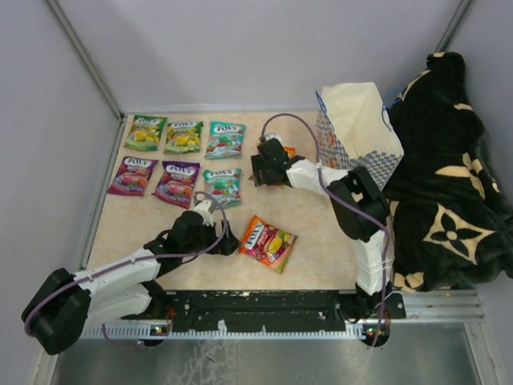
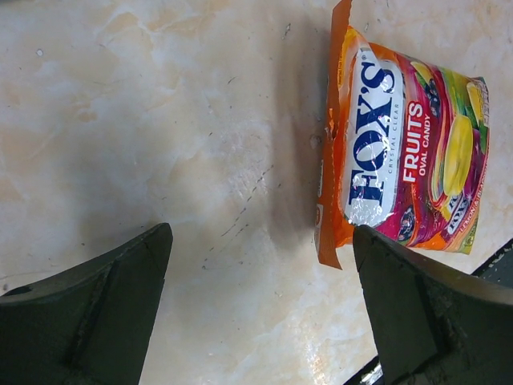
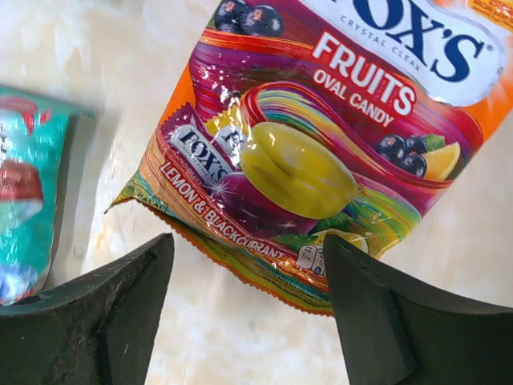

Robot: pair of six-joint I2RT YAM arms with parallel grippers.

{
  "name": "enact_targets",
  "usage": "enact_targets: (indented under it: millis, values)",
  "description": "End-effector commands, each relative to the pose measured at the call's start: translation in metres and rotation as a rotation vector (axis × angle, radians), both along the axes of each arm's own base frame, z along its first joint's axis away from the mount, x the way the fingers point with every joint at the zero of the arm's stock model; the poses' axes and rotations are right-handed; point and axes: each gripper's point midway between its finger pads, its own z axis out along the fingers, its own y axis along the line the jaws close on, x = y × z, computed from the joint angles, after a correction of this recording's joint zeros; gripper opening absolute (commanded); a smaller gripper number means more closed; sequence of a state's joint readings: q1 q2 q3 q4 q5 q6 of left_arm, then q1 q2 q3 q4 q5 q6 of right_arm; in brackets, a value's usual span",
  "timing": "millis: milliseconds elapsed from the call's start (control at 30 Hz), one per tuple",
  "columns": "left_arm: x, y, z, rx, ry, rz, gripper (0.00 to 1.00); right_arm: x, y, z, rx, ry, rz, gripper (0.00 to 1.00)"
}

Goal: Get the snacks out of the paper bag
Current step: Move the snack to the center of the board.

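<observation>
Rightward, black-and-tan blanket (image 1: 449, 160) just beside the paper bag (image 1: 357, 112).

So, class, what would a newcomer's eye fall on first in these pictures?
Six bright candy packets laid in two neat rows at the far left of the table stand out first. Then the black-and-tan blanket heaped along the right edge, with the cream paper bag beside it. A lone orange packet lies near the front, by the open left gripper.
</observation>
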State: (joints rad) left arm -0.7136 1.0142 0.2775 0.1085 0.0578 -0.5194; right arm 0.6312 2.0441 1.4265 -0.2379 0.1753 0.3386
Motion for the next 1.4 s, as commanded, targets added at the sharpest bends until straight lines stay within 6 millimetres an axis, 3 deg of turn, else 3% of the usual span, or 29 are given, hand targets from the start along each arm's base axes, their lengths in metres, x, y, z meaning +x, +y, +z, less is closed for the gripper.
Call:
enact_targets:
  millis: [0,233,467,733,1033,1100,1233,1367]
  values:
    - [0.002,-0.006,0.002,-0.019,-0.020,-0.017,1.00,0.015,0.002,-0.016,-0.138,0.039,0.174,0.77]
    - [0.004,-0.008,0.001,-0.014,-0.017,-0.022,1.00,0.054,0.002,-0.024,-0.170,0.038,0.253,0.79]
    - [0.005,-0.007,-0.001,-0.006,-0.016,-0.015,1.00,0.080,-0.024,-0.022,-0.172,0.039,0.222,0.80]
    - [0.006,-0.015,-0.006,0.000,0.009,-0.047,1.00,0.092,-0.023,-0.003,-0.153,0.001,0.196,0.83]
    - [0.009,-0.016,0.004,0.017,-0.026,-0.079,1.00,0.123,-0.029,0.051,-0.101,-0.073,0.118,0.88]
    - [0.010,-0.016,0.007,0.023,-0.037,-0.084,1.00,0.122,-0.029,0.071,-0.092,-0.096,0.121,0.97]
    - [0.014,-0.015,0.016,0.033,-0.065,-0.086,1.00,0.103,-0.033,0.121,-0.038,-0.166,0.137,0.99]
    - [0.025,-0.011,0.032,0.051,-0.099,-0.040,1.00,0.046,-0.033,0.149,0.056,-0.169,0.244,0.99]
